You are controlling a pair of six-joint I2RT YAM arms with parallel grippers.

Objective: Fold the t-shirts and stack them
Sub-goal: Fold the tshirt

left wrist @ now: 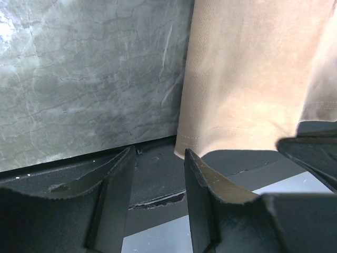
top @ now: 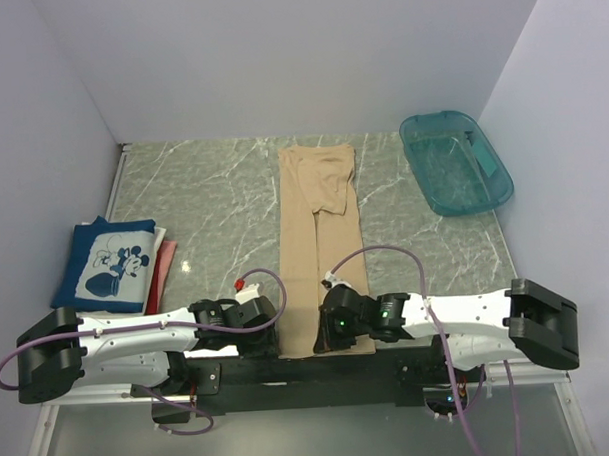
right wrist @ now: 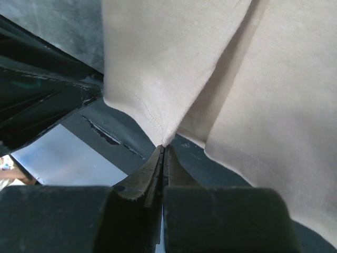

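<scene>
Top external view showed the tan t-shirt (top: 320, 237) folded into a long narrow strip down the middle of the worktop (top: 213, 191), running from the far edge to the near edge, where its hem hung just over the black front strip. Both arms reached inward along the near edge to that hem.

On the left wrist view, the left end effector (left wrist: 158, 158) stood open, its two fingers (left wrist: 118, 179) apart with nothing between them. The hem's corner lay just beyond the tip of one finger, and I could not tell if they touched.

On the right wrist view, the right end effector (right wrist: 163, 153) was pressed closed. Its fingertips met at a corner of the tan hem and pinched the cloth, which rose from them in a soft fold.

Near the left edge lay the folded navy t-shirt (top: 106, 265) with its white mouse print, resting on the red t-shirt (top: 164, 273), whose edge showed beside it. A teal tub (top: 454, 163) sat at the far right corner.
</scene>
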